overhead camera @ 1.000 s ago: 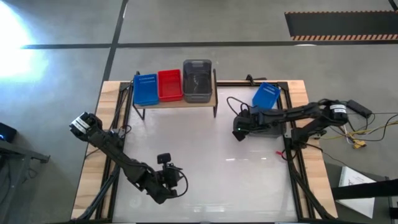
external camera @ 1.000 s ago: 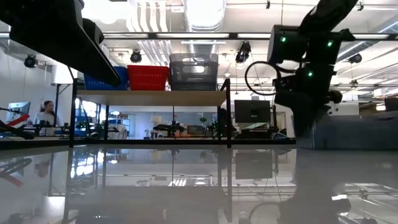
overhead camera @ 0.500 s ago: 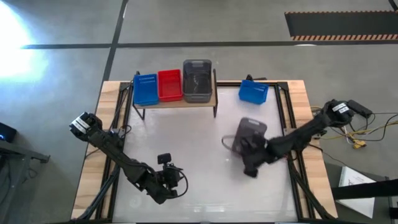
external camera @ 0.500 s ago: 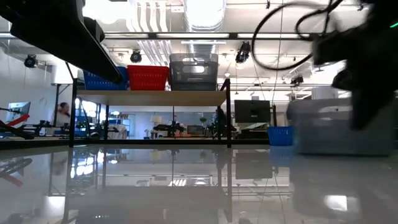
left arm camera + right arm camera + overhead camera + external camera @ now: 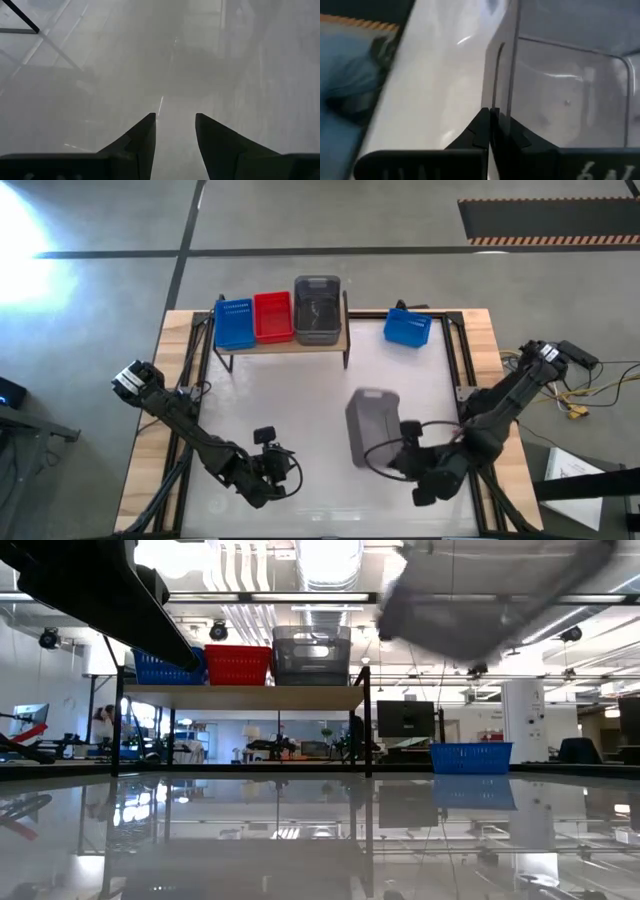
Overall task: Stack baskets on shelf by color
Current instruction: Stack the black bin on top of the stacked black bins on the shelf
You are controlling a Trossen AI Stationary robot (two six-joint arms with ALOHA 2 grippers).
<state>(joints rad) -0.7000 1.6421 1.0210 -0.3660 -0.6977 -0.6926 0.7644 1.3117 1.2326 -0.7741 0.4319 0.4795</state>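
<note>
The right tool (image 5: 400,463) is pinched shut on the thin wall of a grey basket (image 5: 372,426), held up over the middle of the desk (image 5: 300,410). The left tool (image 5: 175,131) waits near the front, partly open, holding nothing. The shelf (image 5: 283,343) at the back already has blue, red and grey baskets. The grip is only on one edge, so the basket could tip, slip out, or bump the shelf.

The right gripper (image 5: 400,457) sits at about five o'clock on the table, fingers pinched together. The left gripper (image 5: 278,476) waits at seven o'clock, fingers (image 5: 142,137) parted.
</note>
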